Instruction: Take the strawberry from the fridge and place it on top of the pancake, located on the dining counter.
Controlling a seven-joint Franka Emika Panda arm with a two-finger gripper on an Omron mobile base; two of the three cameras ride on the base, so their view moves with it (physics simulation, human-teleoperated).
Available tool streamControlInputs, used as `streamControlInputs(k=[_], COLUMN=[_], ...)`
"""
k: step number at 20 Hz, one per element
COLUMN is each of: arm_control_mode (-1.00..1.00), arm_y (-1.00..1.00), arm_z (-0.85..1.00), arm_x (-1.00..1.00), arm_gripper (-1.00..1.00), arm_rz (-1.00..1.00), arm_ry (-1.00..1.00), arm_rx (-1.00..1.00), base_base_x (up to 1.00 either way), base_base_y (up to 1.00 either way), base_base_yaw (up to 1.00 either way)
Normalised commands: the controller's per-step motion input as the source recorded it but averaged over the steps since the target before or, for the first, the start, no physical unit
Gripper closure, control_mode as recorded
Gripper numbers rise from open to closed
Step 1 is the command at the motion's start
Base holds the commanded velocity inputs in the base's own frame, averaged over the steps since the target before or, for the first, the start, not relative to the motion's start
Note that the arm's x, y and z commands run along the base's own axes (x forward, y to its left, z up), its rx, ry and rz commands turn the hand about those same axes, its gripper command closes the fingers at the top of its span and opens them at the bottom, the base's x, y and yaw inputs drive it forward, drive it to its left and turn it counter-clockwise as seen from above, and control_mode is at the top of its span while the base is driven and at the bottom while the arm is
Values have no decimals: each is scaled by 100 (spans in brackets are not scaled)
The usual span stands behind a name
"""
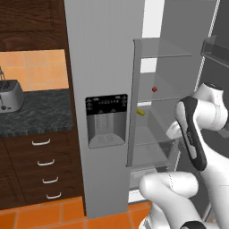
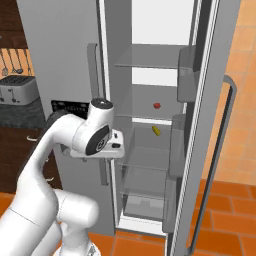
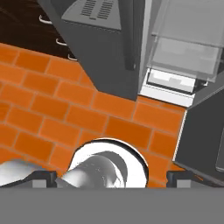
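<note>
The fridge [image 2: 65, 60] stands open on an orange tiled floor [image 3: 52, 109] — the strawberry [image 2: 157, 105] sits on a glass shelf [image 2: 145, 116]. The gripper [image 3: 111, 178] points down, fingers wide apart.

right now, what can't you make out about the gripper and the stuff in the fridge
- Gripper: the hand view's bottom edge cuts off all but its two dark tips, set wide apart; it points at the orange floor.
- Strawberry: a tiny red dot on a glass shelf in the fridge; too small to show detail.
- Small yellow item one shelf lower: too small to identify.
- Bottom drawer: contents hidden behind its front.
</note>
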Motion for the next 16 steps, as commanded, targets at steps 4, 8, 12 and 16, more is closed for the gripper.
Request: streamControlInputs(k=[4,8,12,16], arm_control_mode=[-100,-100,-100,-100], arm_y=[48,10,0,6], arm_z=[81,40,2,0], arm_x=[-94,-49,0,-7], arm_gripper=[-100,-100,-100,-100], arm_rz=[-4,-25,-55,-36], arm_ry=[2,0,0,-1], arm_rx=[-9,-23,3,11], base_base_x=[0,0,0,0], base_base_y=[0,0,0,0], base_base_yaw=[0,0,0,0])
